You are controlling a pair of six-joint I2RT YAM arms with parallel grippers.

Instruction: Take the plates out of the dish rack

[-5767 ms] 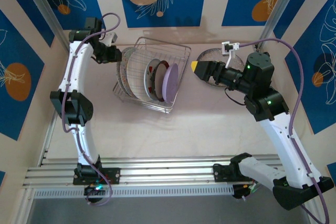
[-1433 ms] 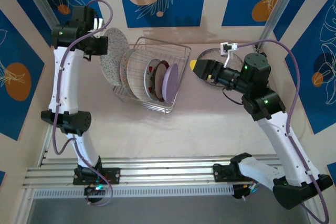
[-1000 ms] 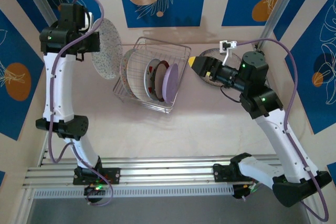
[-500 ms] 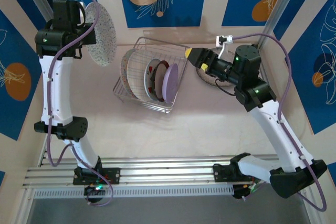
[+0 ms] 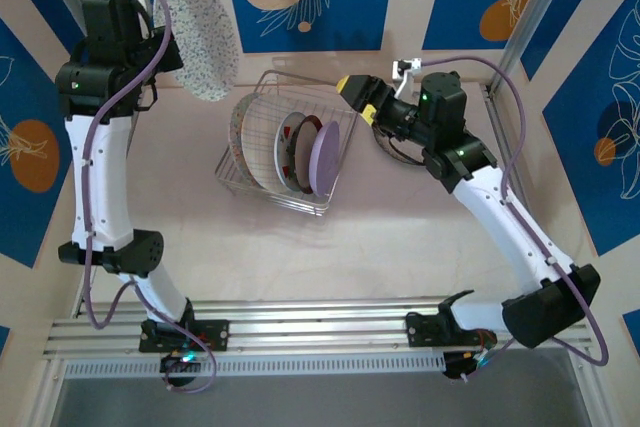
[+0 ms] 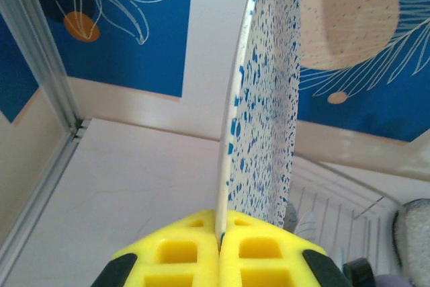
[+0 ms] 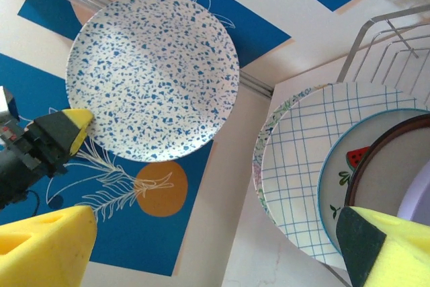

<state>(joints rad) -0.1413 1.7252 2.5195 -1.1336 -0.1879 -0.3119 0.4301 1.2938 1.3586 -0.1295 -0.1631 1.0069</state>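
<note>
- Camera overhead: the speckled plate (image 5: pixel 200 35) has risen clear of the dish rack (image 5: pixel 312 81), pinched at its rim by the left gripper (image 5: pixel 158 39); one out, several left. The right gripper (image 5: pixel 357 97) has swung to the rack's far corner, spread wide and empty.
- Left wrist: plate stands edge-on above the clamped left gripper (image 6: pixel 220 236), long axis upward.
- Right wrist: its face looks toward these jaws; the grid-lined plate (image 7: pixel 302 173) leans racked just beyond.

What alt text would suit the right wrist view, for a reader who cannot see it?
A white plate with blue speckles is held up against a blue patterned wall, pinched at its lower left rim by the left gripper. At right, a grid-lined plate and others stand in the wire dish rack; the right gripper is open.
</note>
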